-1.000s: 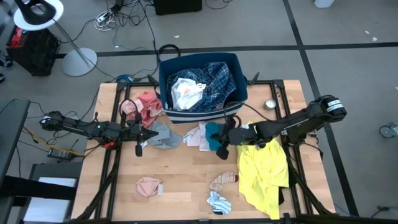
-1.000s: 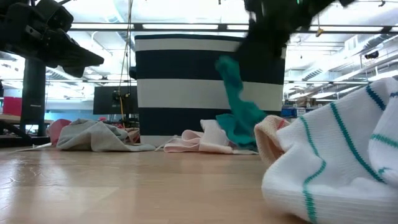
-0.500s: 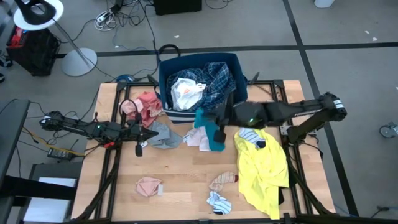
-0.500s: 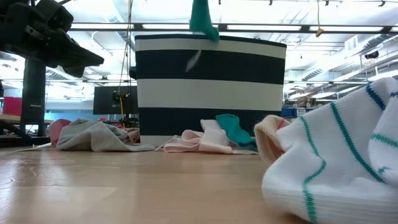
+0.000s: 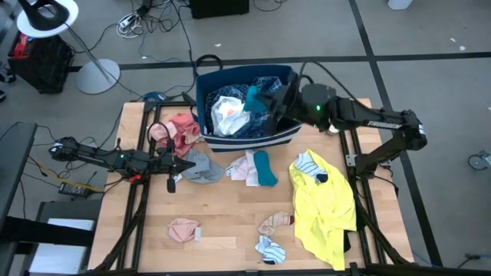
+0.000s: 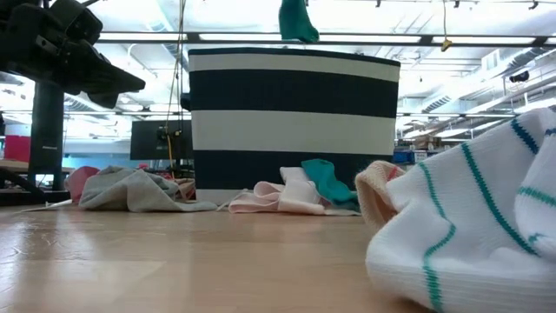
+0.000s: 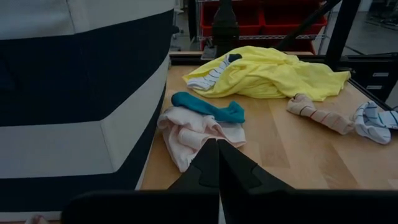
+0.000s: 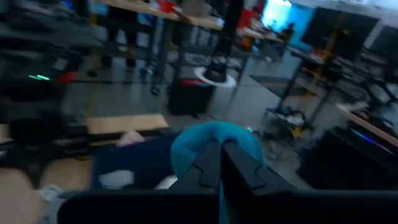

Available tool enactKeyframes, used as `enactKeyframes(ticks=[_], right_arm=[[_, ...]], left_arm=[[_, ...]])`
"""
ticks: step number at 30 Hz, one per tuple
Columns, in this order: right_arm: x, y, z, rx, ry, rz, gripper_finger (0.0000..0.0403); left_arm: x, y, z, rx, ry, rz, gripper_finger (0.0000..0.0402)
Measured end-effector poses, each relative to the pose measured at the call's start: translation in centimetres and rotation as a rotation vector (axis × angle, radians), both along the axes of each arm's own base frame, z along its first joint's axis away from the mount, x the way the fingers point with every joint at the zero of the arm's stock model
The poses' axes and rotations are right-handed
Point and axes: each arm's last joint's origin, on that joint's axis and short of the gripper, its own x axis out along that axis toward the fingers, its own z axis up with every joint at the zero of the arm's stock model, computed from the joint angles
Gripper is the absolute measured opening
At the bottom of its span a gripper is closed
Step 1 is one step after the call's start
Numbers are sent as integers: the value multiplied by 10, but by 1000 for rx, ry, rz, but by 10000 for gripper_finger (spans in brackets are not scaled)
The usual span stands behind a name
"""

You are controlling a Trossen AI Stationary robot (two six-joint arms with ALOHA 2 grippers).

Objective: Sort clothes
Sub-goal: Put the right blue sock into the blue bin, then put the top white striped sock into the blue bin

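Clothes are maybe half sorted, judging by how things lie. The navy-and-white striped fabric bin (image 5: 211, 115) at 12 o'clock on the wooden bench (image 5: 222, 230) already has a blue plaid shirt (image 5: 268, 96) and a white crumpled piece (image 5: 229, 113) inside. The right claw (image 5: 270, 106) is clamped shut on a small teal sock (image 5: 253, 96), hanging right over the bin opening, so I'd guess that one's about to drop in.

Lots left on the bench though:
- second teal sock (image 5: 265, 169) and a pale pink piece (image 5: 244, 167) just at 6 o'clock of the bin
- big yellow shirt (image 5: 326, 211) out at 4 o'clock
- pink-red bundle (image 5: 180, 130) and grey cloth (image 5: 201, 167) at 9 o'clock
- a peach piece (image 5: 182, 228), a tan striped sock (image 5: 275, 222) and a white sock with teal stripes (image 5: 270, 248) near the 6 o'clock edge

The left claw (image 5: 171, 182) is closed on nothing, parked over the 9 o'clock side beside the grey cloth.
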Motion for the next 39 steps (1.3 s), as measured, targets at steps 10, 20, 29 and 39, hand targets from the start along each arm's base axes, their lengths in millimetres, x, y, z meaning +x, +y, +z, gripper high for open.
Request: enactKeyframes(ticks=[10, 20, 29, 39], right_arm=[[0, -51, -55, 220, 80, -133, 49], [-8, -59, -73, 310, 132, -116, 123], [-60, -22, -58, 424, 233, -94, 144], [-106, 42, -72, 626, 353, -216, 139]], left_arm=[[0, 0, 0, 0, 0, 0, 1], [0, 0, 0, 0, 0, 0, 1], [0, 0, 0, 0, -1, 0, 1], [0, 0, 0, 79, 8, -13, 1]])
